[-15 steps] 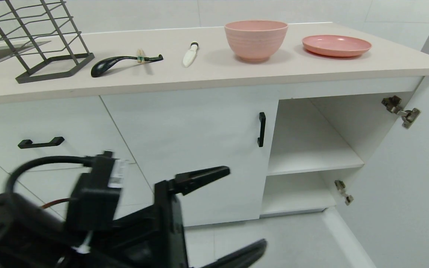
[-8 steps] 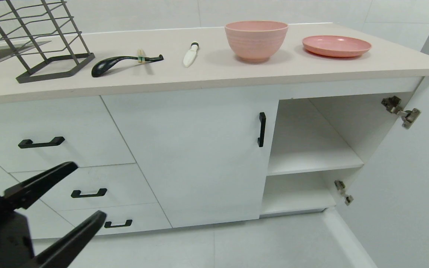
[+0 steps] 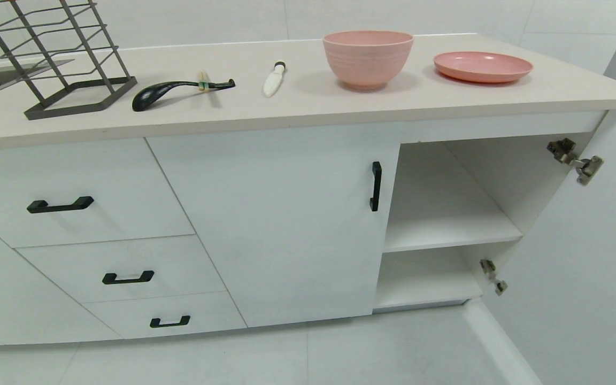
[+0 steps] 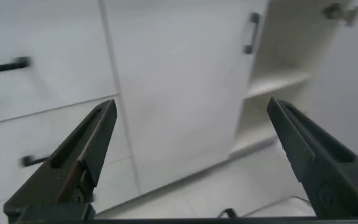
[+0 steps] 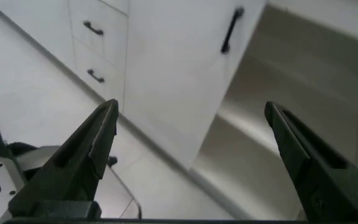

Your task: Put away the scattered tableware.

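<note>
Along the top of the frame, tableware is lying scattered on the tabletop (image 3: 447, 99). A pink bowl (image 3: 368, 58) is sitting right of centre, a pink plate (image 3: 483, 66) is resting near it toward the upper right, and a small white utensil (image 3: 274, 79) is lying left of the bowl. A black spoon (image 3: 163, 92) is lying beside a wire rack (image 3: 56, 59) in the upper left. At the right, the cabinet (image 3: 447, 224) is standing open, its door (image 3: 597, 267) swung out. Out of frame, the left end effector (image 4: 191, 106) is hanging with fingers spread wide before the drawers, and the right end effector (image 5: 190, 104) is gaping apart likewise, facing the cupboard front.
</note>
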Robot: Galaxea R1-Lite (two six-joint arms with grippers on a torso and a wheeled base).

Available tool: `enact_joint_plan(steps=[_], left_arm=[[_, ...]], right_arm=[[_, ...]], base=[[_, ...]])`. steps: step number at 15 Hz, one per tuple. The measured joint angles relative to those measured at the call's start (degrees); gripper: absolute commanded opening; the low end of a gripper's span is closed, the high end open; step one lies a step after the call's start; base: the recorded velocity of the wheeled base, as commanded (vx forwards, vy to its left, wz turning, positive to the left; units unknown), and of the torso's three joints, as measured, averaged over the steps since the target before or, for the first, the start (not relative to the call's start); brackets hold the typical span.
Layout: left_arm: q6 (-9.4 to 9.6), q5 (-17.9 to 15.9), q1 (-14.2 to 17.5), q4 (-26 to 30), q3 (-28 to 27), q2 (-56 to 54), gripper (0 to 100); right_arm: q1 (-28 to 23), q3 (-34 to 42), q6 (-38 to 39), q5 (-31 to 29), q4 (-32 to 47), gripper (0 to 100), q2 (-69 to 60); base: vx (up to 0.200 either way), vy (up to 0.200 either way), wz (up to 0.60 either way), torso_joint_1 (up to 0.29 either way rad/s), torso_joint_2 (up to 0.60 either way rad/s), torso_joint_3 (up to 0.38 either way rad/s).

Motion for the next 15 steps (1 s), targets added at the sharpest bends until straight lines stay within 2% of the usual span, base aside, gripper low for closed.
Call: enact_joint_plan(steps=[1, 2, 3, 4, 5, 6, 7, 8, 9, 11, 13, 15], left_arm=[[1.51, 1.66, 0.94, 0.29, 0.69, -2.85, 100], [4.39, 4.89, 1.46, 2.99, 3.28, -4.94, 100], [7.74, 10.67, 1.74, 7.14, 5.08, -6.29, 100], [9.13, 14.40, 1.88, 10.78, 6.07, -7.14, 100], [9.18, 15.74, 1.93, 11.39, 6.46, -7.69, 100], [7.52, 18.26, 1.97, 11.54, 6.73, -8.13, 100], [4.67, 21.07, 1.97, 11.74, 6.86, -8.34, 100], [2.23, 22.32, 1.97, 12.31, 6.88, -8.44, 100], [0.77, 22.76, 2.00, 13.28, 6.95, -8.55, 100], [0.96, 22.78, 2.00, 13.49, 6.97, -8.62, 100], [3.17, 21.75, 1.97, 12.53, 6.97, -8.64, 100], [3.02, 20.07, 2.00, 13.60, 6.97, -8.66, 100]], right_arm=[[-0.71, 0.00, 0.46, -0.96, 4.99, 100, -2.49], [-1.30, 0.00, 0.80, -2.60, 11.50, 100, -5.81], [-1.73, -0.07, 1.40, -7.39, 17.55, 100, -8.90], [-2.05, -0.11, 2.88, -15.10, 20.48, 100, -10.97], [-2.26, -0.13, 4.99, -22.26, 21.76, 100, -12.32], [-2.41, -0.13, 7.58, -30.60, 22.43, 100, -13.26], [-2.50, -0.11, 10.40, -37.58, 23.71, 100, -13.86], [-2.58, -0.11, 12.84, -41.52, 24.55, 100, -14.25], [-2.63, -0.07, 13.69, -41.50, 24.83, 100, -14.53], [-2.68, -0.07, 13.99, -41.06, 24.99, 100, -14.84], [-2.68, -0.10, 13.97, -41.06, 25.06, 100, -14.97], [-2.68, -0.10, 14.04, -41.06, 25.10, 100, -15.03]], base=[[0.000, 0.000, 0.00, 0.000, 0.00, 0.000], [0.000, 0.000, 0.00, 0.000, 0.00, 0.000], [0.000, 0.000, 0.00, 0.000, 0.00, 0.000], [0.000, 0.000, 0.00, 0.000, 0.00, 0.000], [0.000, 0.000, 0.00, 0.000, 0.00, 0.000], [0.000, 0.000, 0.00, 0.000, 0.00, 0.000], [0.000, 0.000, 0.00, 0.000, 0.00, 0.000], [0.000, 0.000, 0.00, 0.000, 0.00, 0.000], [0.000, 0.000, 0.00, 0.000, 0.00, 0.000], [0.000, 0.000, 0.00, 0.000, 0.00, 0.000], [0.000, 0.000, 0.00, 0.000, 0.00, 0.000], [0.000, 0.000, 0.00, 0.000, 0.00, 0.000]])
